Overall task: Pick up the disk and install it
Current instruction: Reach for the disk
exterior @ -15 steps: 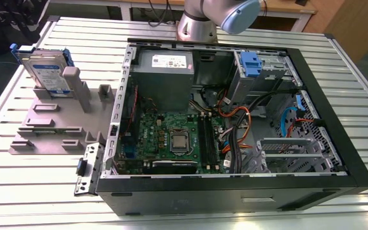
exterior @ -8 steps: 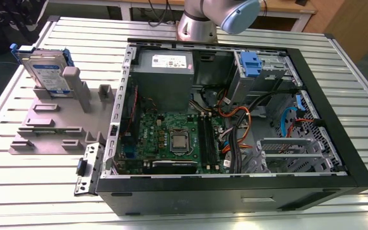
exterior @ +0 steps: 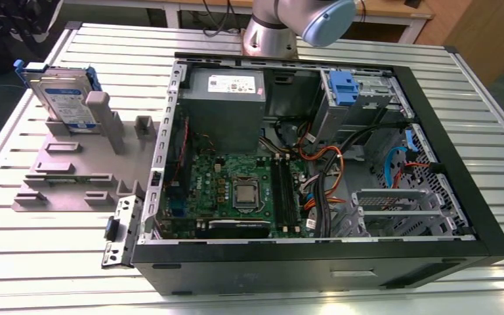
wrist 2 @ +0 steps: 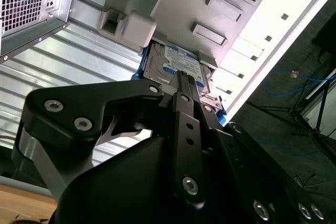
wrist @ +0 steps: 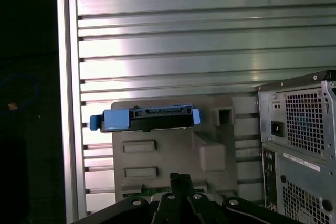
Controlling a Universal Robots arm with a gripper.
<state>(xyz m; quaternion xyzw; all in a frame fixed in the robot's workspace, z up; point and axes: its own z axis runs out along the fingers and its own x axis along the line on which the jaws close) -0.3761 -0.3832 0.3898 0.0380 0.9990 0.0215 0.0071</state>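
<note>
We see the flat silver disk [exterior: 63, 98] with its white-and-blue label and blue plastic bracket standing on edge in the grey moulded plastic fixture [exterior: 77, 170]; that puts it near the far corner of the ribbed aluminium worktop [exterior: 60, 275], on the exterior view's left; it has not been picked up. The open black computer case [exterior: 322, 262] lies on its side across the middle of the worktop, just beside the fixture; inside we can make out the green motherboard [exterior: 234, 184], the grey power-supply box [exterior: 226, 98] towards the far edge, and a small blue plastic clip [exterior: 344, 88] in the bay beside it. The silver arm [exterior: 274, 29] rises at the far edge. In both wrist views the black pincer [wrist 2: 181, 77] [wrist: 180, 178] points towards the disk [wrist 2: 176, 61] [wrist: 147, 119]; its tips look pressed together with nothing between them, and in the first wrist view a stretch of grey fixture [wrist: 173, 150] separates them from the blue bracket, so there is no contact; the case's perforated rear panel [wrist: 299, 129] sits beside the fixture.
</note>
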